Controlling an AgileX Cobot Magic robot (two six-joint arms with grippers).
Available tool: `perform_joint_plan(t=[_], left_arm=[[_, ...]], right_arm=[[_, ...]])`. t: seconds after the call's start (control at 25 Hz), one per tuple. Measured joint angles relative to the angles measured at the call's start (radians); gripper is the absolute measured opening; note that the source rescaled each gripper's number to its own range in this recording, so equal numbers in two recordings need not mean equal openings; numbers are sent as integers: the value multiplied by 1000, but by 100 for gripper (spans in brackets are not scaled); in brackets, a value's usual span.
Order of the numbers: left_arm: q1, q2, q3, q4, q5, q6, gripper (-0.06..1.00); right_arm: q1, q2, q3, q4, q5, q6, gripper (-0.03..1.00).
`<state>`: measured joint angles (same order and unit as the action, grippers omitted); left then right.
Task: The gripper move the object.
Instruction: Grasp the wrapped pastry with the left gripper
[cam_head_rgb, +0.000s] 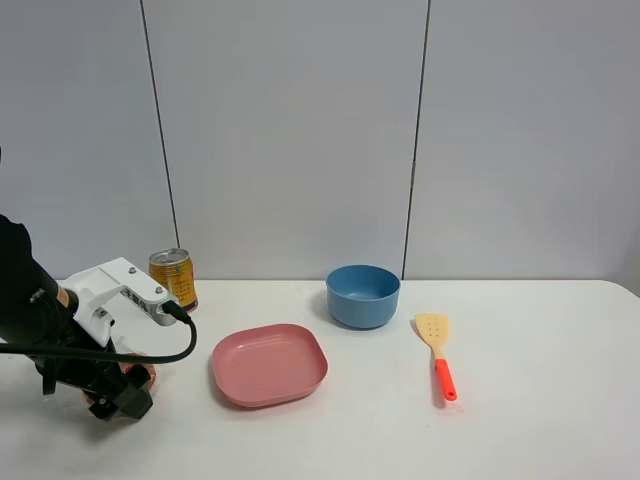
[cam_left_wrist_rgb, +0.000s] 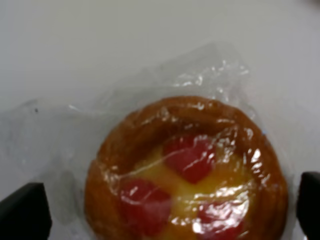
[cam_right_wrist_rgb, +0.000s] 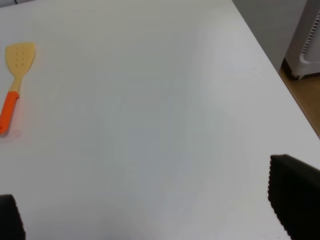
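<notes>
The object is a round golden-brown pastry (cam_left_wrist_rgb: 187, 175) with red spots, sealed in crinkly clear plastic, lying on the white table. My left gripper (cam_left_wrist_rgb: 167, 210) is open and low over it, with one black finger (cam_left_wrist_rgb: 22, 212) on each side of it and a small gap to the pastry. In the exterior high view the left gripper (cam_head_rgb: 120, 395) is down at the table's front left, and only a brown edge of the pastry (cam_head_rgb: 146, 373) shows beside it. My right gripper (cam_right_wrist_rgb: 152, 210) is open and empty above bare table; it is out of the exterior high view.
A pink plate (cam_head_rgb: 269, 363) lies right of the left gripper. A yellow can (cam_head_rgb: 172, 277) stands behind it. A blue bowl (cam_head_rgb: 363, 295) and a yellow spatula with an orange handle (cam_head_rgb: 438, 355) lie further right. The table's right edge (cam_right_wrist_rgb: 280, 80) shows in the right wrist view.
</notes>
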<state>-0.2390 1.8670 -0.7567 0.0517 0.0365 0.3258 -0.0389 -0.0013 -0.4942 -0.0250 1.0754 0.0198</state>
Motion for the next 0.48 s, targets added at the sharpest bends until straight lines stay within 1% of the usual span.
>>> perform_joint_plan(t=[0.28, 0.32, 0.36, 0.4, 0.44, 0.48], left_arm=[[1, 21, 0, 0, -36, 0, 100], [1, 22, 0, 0, -36, 0, 95], [1, 23, 0, 0, -36, 0, 85], [1, 24, 0, 0, -36, 0, 71], [1, 25, 0, 0, -36, 0, 49], [1, 27, 0, 0, -36, 0, 22]], right_arm=[[0, 0, 0, 0, 0, 0, 100], [0, 0, 0, 0, 0, 0, 100], [0, 0, 0, 0, 0, 0, 100], [0, 0, 0, 0, 0, 0, 100], [0, 0, 0, 0, 0, 0, 100], [0, 0, 0, 0, 0, 0, 100]])
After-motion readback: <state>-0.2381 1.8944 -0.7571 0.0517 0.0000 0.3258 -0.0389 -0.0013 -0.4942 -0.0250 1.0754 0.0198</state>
